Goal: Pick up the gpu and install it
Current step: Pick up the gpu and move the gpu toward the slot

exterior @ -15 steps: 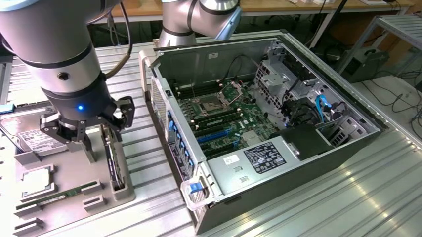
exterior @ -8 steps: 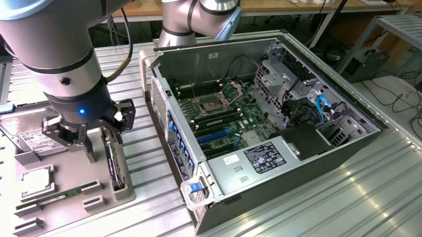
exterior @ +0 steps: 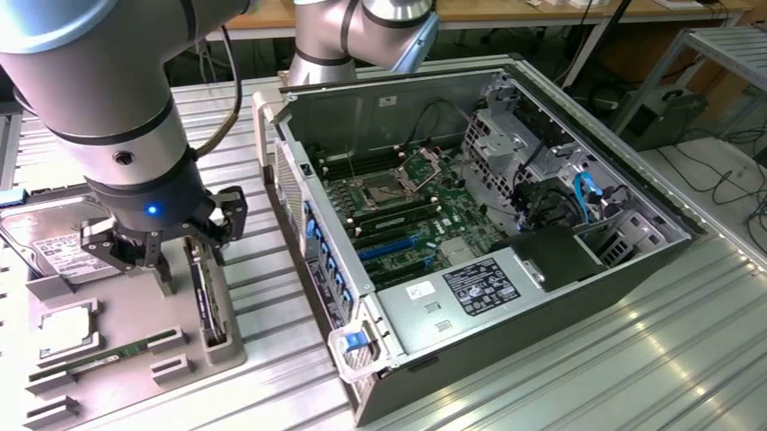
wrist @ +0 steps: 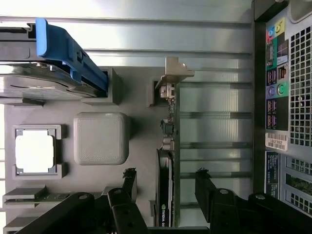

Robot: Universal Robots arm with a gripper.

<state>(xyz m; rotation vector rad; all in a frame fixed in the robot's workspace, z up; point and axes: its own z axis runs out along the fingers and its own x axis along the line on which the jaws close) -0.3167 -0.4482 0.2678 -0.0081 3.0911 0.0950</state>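
The tool [exterior: 168, 251] hangs over the grey holder [exterior: 132, 310] on the desk [exterior: 599, 377], jaws spread wide, gripping nothing; the gpu [exterior: 204, 301] stands on edge in its slot, on the holder's side nearest the open computer case [exterior: 480, 224]; from the wrist, the card sits between the two fingers [wrist: 202, 183], a gap on either side; its pale bracket [wrist: 171, 78] points away from the tool.
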